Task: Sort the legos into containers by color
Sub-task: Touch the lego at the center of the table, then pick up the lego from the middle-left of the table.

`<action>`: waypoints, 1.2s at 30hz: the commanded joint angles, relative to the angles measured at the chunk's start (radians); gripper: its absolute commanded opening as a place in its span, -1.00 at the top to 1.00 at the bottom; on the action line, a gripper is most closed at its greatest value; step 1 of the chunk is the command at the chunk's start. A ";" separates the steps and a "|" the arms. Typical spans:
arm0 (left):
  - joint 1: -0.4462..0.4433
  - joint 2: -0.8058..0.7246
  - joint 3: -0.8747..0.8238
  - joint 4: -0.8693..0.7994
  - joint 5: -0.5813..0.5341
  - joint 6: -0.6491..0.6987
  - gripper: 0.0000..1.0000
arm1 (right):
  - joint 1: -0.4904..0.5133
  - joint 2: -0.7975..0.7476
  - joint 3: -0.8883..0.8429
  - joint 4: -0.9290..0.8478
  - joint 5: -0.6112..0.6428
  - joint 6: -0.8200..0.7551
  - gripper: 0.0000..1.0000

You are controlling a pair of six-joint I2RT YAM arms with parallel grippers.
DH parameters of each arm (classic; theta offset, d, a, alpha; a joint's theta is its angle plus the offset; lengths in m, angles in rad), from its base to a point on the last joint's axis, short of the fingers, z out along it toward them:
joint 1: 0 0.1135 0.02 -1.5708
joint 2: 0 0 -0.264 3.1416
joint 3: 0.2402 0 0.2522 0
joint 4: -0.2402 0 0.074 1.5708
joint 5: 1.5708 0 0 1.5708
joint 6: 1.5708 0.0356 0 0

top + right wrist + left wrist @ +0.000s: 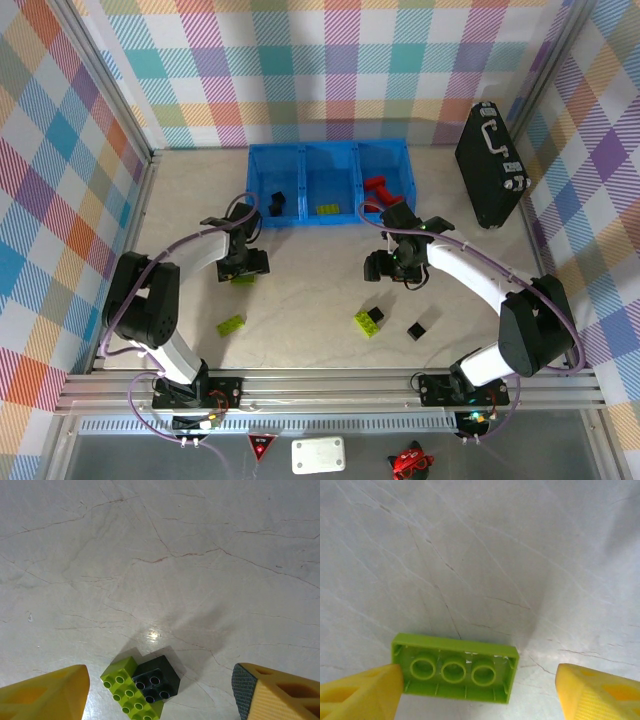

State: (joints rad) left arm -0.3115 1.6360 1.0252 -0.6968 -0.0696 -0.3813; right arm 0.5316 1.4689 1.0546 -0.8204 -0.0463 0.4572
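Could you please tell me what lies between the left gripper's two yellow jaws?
In the left wrist view, a lime-green rectangular plastic brick lies underside-up between the open jaws.

The worktop (300,300) is a pale, marble-patterned surface with thin dark and reddish veins, seen close in the left wrist view (495,555) and the right wrist view (150,555). Three upright panels enclose it: a back wall (340,70), a left wall (50,200) and a right wall (600,200), all printed with a pastel plaid of pink, teal, yellow, orange and violet. A grooved aluminium rail (330,385) runs along the near edge. Overhead light leaves a small bright glare spot (152,634) on the worktop.
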 commanded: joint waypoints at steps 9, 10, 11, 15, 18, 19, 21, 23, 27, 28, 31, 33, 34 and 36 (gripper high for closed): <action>0.036 -0.005 0.009 -0.053 -0.013 0.048 -0.63 | 0.011 -0.001 -0.011 0.012 -0.010 0.013 -0.52; 0.039 0.006 0.009 -0.052 0.000 0.053 -0.63 | 0.011 -0.002 -0.013 0.012 -0.010 0.012 -0.52; 0.041 0.015 0.009 -0.049 0.014 0.057 -0.63 | 0.011 -0.002 -0.014 0.012 -0.009 0.013 -0.52; 0.046 0.055 0.006 -0.035 0.057 0.070 -0.61 | 0.011 -0.004 -0.022 0.013 -0.007 0.015 -0.52; 0.049 0.062 -0.006 -0.018 0.068 0.069 -0.57 | 0.013 -0.007 -0.023 0.012 -0.007 0.016 -0.52; 0.050 0.062 -0.009 -0.017 0.070 0.069 -0.55 | 0.013 -0.007 -0.024 0.012 -0.005 0.018 -0.52; 0.051 0.059 -0.011 -0.014 0.071 0.068 -0.51 | 0.013 -0.009 -0.024 0.013 -0.006 0.018 -0.52; 0.051 0.055 -0.012 -0.012 0.073 0.068 -0.45 | 0.013 -0.009 -0.026 0.013 -0.006 0.019 -0.52; 0.051 0.045 -0.014 -0.012 0.073 0.068 -0.34 | 0.013 -0.008 -0.027 0.015 -0.006 0.020 -0.51; 0.051 0.045 -0.011 -0.012 0.073 0.069 -0.32 | 0.013 -0.006 -0.027 0.015 -0.007 0.021 -0.51; 0.051 0.046 -0.007 -0.015 0.078 0.069 -0.25 | 0.014 -0.009 -0.027 0.015 -0.007 0.020 -0.51; 0.051 0.043 -0.005 -0.016 0.086 0.069 -0.22 | 0.015 -0.010 -0.027 0.014 -0.005 0.021 -0.51; 0.051 0.039 -0.003 -0.017 0.090 0.068 -0.21 | 0.015 -0.011 -0.028 0.012 -0.004 0.021 -0.51; 0.051 0.033 0.001 -0.019 0.095 0.066 -0.21 | 0.014 -0.017 -0.031 0.012 -0.001 0.022 -0.51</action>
State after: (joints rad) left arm -0.2760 1.6882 1.0233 -0.7040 -0.0067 -0.3214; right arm 0.5381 1.4689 1.0412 -0.8040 -0.0460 0.4644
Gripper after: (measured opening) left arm 0.614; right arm 0.754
